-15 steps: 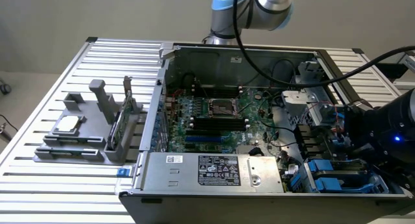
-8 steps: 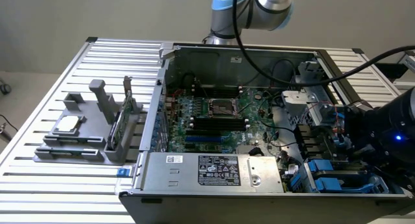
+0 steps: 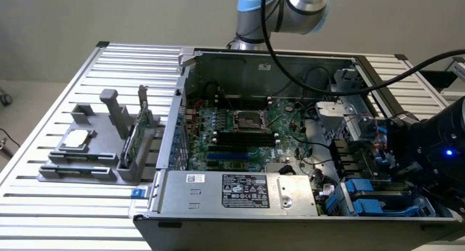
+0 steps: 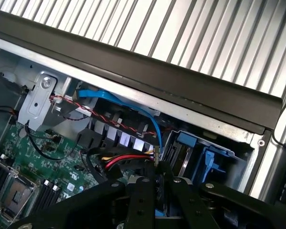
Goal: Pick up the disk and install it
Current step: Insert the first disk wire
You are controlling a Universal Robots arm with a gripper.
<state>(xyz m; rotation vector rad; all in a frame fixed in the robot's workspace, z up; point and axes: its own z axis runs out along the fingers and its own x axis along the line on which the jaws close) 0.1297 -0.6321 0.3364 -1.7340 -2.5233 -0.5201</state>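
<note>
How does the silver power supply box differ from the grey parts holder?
The power supply box is silver metal with a black label; the parts holder is matte grey. The box lies inside the computer case; the holder stands outside on the slatted table. The box is one flat block; the holder has upright posts.

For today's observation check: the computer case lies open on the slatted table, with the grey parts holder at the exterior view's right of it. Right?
One slip, seen in the exterior view: the grey parts holder stands at the exterior view's left of the computer case, not right. The case does lie open on the slatted table.
</note>
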